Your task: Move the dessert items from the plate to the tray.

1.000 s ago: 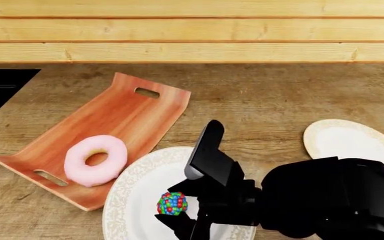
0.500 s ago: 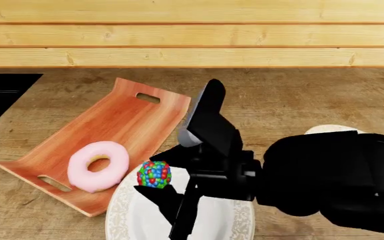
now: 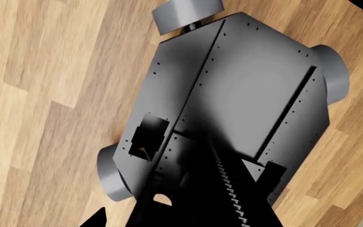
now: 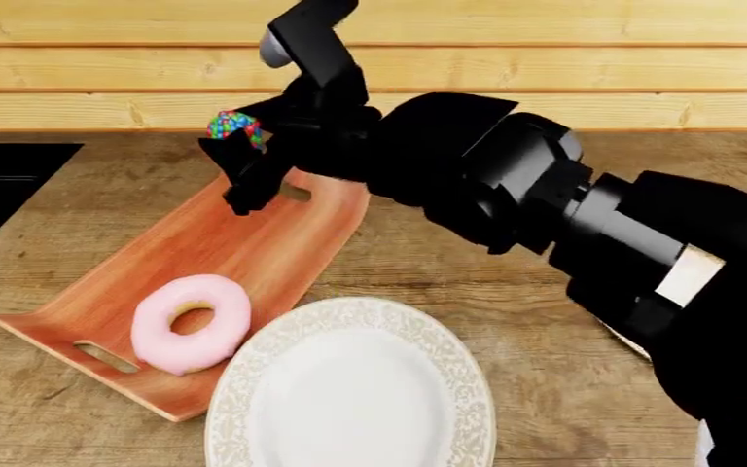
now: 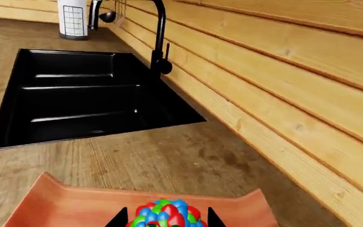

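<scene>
Right gripper [image 4: 237, 146], jaws clamped on the candy ball [image 4: 233, 125], hangs above the tray [image 4: 257, 233] for release; donut [image 4: 190, 322] already aboard; left jaws unseen.

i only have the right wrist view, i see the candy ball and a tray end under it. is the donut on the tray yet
Observer: Yes. The head view shows the pink donut lying on the tray, at the end nearer the robot.
Operator: anything on the plate
Observer: No. The white plate beside the tray shows no dessert on it.
Operator: is the ball touching the tray
Observer: No. The right end effector holds the candy ball lifted clear, near the tray's far handle end.
</scene>
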Controlling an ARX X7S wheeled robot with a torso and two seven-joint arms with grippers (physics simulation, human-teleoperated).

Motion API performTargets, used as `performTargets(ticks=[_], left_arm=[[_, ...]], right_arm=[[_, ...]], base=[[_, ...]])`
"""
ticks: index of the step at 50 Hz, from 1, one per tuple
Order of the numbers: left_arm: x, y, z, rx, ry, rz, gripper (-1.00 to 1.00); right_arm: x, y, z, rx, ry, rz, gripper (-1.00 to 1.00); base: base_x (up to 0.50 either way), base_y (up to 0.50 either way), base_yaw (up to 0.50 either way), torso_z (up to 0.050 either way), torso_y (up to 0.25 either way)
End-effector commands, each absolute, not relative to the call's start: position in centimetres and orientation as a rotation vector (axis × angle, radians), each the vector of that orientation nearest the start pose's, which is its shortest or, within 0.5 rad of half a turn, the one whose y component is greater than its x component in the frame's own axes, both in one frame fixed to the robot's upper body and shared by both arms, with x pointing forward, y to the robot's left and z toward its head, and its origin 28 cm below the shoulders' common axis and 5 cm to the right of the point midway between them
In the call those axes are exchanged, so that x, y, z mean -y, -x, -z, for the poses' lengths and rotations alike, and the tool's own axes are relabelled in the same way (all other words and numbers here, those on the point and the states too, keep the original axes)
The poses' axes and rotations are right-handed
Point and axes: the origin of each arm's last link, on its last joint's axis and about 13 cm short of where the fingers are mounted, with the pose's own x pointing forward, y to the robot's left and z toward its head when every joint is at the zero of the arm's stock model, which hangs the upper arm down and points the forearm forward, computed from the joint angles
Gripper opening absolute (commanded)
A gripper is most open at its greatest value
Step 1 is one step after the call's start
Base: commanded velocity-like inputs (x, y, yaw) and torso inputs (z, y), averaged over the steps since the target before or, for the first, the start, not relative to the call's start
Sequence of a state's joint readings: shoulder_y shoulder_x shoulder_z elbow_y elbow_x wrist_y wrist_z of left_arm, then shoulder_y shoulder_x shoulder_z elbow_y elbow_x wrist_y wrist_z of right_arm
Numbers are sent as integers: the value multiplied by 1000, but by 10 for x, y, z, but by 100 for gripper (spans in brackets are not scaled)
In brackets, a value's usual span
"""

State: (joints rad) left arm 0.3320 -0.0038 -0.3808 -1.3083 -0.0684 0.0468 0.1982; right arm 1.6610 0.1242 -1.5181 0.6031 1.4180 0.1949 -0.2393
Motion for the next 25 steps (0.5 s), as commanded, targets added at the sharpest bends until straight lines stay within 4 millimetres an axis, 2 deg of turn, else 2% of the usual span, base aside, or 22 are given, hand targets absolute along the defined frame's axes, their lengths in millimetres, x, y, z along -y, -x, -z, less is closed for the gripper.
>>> performTargets(ticks=[1, 7, 25], left_arm=[[-214, 132, 144, -1518, 403, -287, 100], [-213, 139, 141, -1511, 408, -276, 100], [-212, 158, 135, -1537, 397, -288, 100]], right_arm=[[-17, -396, -268, -286, 226, -966, -100], [-5, -398, -250, -409, 223, -886, -100], [-9, -396, -245, -409, 225, -908, -100]], base=[[0, 0, 0, 0, 0], [0, 0, 0, 0, 0], [0, 0, 0, 0, 0]])
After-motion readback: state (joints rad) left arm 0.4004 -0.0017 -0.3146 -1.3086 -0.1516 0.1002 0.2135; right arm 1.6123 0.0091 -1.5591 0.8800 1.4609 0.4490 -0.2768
